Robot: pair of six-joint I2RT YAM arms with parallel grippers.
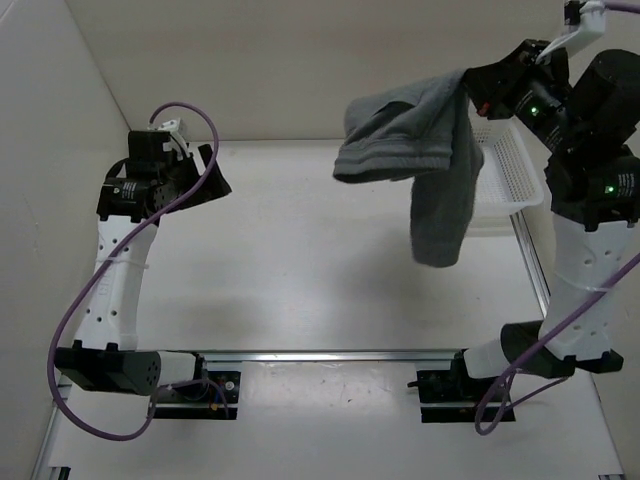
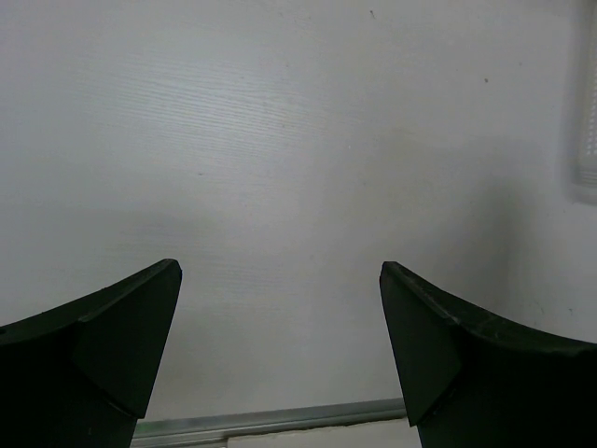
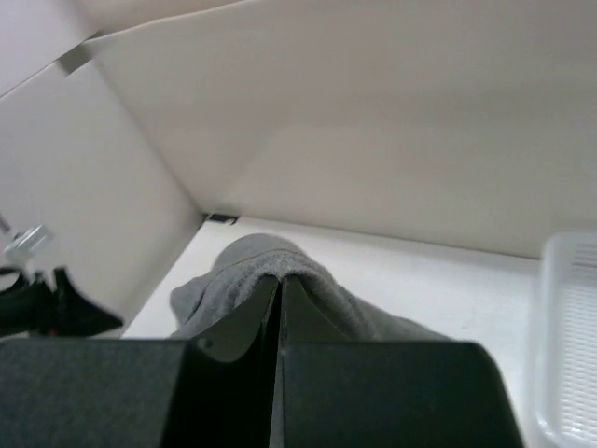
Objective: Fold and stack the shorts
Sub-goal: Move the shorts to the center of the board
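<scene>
While the left gripper (image 2: 280, 280) hovers wide open and empty over the table (image 1: 300, 260) at mid-left, the right gripper (image 3: 280, 285), pinched tight on the shorts (image 1: 420, 140), dangles them at upper right, beside the basket (image 1: 507, 170).

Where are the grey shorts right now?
In the top view the shorts hang in the air on the right side, pinched in the right claw, just left of the white basket.
</scene>
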